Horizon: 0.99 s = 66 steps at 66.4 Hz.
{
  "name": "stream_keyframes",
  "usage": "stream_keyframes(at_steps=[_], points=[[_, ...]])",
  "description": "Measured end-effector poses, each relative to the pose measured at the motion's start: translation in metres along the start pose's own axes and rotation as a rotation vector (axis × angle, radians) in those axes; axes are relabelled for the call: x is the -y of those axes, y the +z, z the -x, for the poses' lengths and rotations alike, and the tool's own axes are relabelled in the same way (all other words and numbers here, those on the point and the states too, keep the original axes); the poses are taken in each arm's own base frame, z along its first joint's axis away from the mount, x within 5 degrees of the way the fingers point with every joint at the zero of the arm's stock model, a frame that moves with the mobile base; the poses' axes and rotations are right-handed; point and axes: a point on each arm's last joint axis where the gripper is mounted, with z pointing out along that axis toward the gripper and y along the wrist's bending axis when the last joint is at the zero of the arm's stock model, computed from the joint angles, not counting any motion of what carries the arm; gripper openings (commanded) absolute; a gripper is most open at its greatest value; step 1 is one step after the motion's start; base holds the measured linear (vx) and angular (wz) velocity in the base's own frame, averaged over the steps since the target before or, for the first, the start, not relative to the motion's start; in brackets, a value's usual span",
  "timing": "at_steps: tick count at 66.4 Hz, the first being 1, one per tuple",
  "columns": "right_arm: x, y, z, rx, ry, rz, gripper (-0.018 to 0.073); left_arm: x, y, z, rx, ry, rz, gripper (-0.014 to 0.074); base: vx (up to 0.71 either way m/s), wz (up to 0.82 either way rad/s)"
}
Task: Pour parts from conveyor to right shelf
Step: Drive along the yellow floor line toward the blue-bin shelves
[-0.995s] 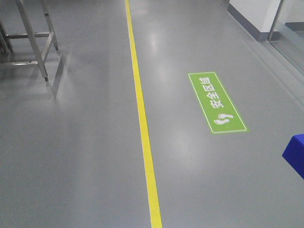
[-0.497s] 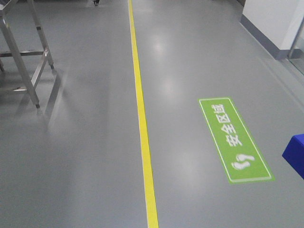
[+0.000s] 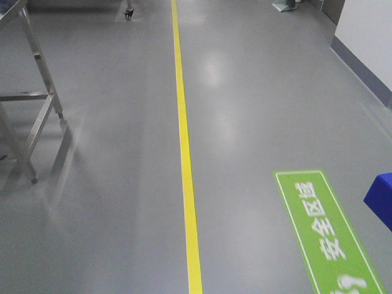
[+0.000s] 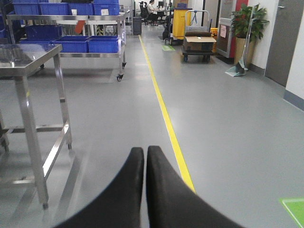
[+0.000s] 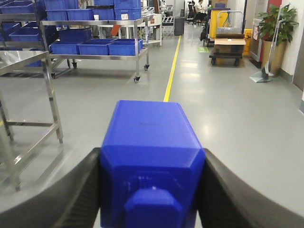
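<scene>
My right gripper (image 5: pixel 152 190) is shut on a blue plastic bin (image 5: pixel 149 152), its black fingers pressed on both side walls. A corner of the same blue bin (image 3: pixel 381 199) shows at the right edge of the front view. Its contents are hidden. My left gripper (image 4: pixel 145 151) is shut and empty, its two black fingers touching, pointing down the aisle. A steel shelf rack (image 5: pixel 95 45) with several blue bins stands far left. No conveyor is in view.
A yellow floor line (image 3: pixel 185 153) runs down the grey aisle. A green floor sign (image 3: pixel 327 236) lies at the right. A steel table (image 4: pixel 28 95) stands at the left, its legs (image 3: pixel 27 104) in the front view. A cart with boxes (image 4: pixel 198 45) and a potted plant (image 4: pixel 247 28) stand far ahead.
The floor scene has slid toward the bottom of the front view: the green sign moved down and right, the steel legs moved left. The blue bin corner stayed in place.
</scene>
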Motion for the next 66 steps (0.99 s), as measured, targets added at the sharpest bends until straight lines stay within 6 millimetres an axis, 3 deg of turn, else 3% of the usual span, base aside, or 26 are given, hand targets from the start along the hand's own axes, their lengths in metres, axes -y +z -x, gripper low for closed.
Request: stream_keyframes(at_steps=[66], points=[[0.0000, 0.0000, 0.0000, 0.000, 0.000, 0.000, -0.0005, 0.0000, 0.0000, 0.0000, 0.000, 0.000, 0.000, -0.0006, 0.89, 0.06]])
